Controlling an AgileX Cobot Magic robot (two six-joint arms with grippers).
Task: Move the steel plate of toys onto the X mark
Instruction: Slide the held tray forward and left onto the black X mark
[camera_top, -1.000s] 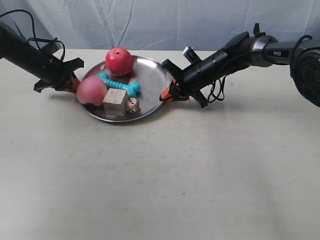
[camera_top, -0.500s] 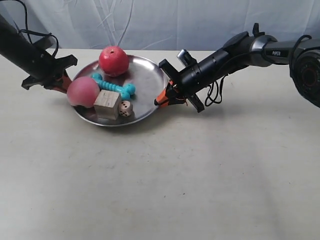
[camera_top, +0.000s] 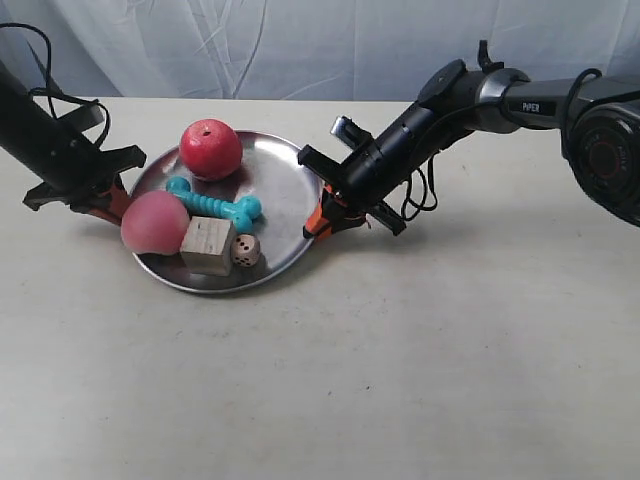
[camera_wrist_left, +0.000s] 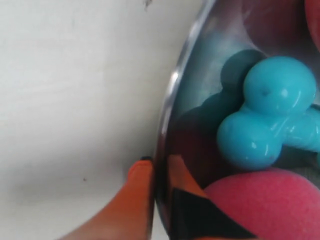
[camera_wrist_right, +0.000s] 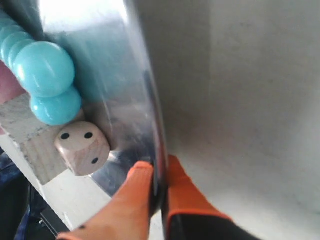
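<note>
The steel plate (camera_top: 285, 185) hangs just above the pale table, held by its rim from both sides. On it lie the red ball (camera_top: 211, 149), pink ball (camera_top: 154, 222), turquoise bone (camera_top: 215, 203), wooden cube (camera_top: 207, 246) and die (camera_top: 245, 250). My left gripper (camera_top: 108, 205), on the arm at the exterior view's left, is shut on the rim (camera_wrist_left: 172, 95) beside the pink ball (camera_wrist_left: 270, 200) and bone (camera_wrist_left: 265, 120). My right gripper (camera_top: 322, 220) is shut on the opposite rim (camera_wrist_right: 150, 95), near the die (camera_wrist_right: 82, 146). The X mark is out of view.
A white cloth backdrop (camera_top: 300, 40) hangs behind the table's far edge. Loose black cables (camera_top: 425, 195) dangle from the arm at the exterior view's right. Bare tabletop (camera_top: 400, 380) spreads in front of the plate.
Both arms have carried the plate, toys riding in it, toward the exterior view's left and nearer the camera. Both grips have stayed on the rim.
</note>
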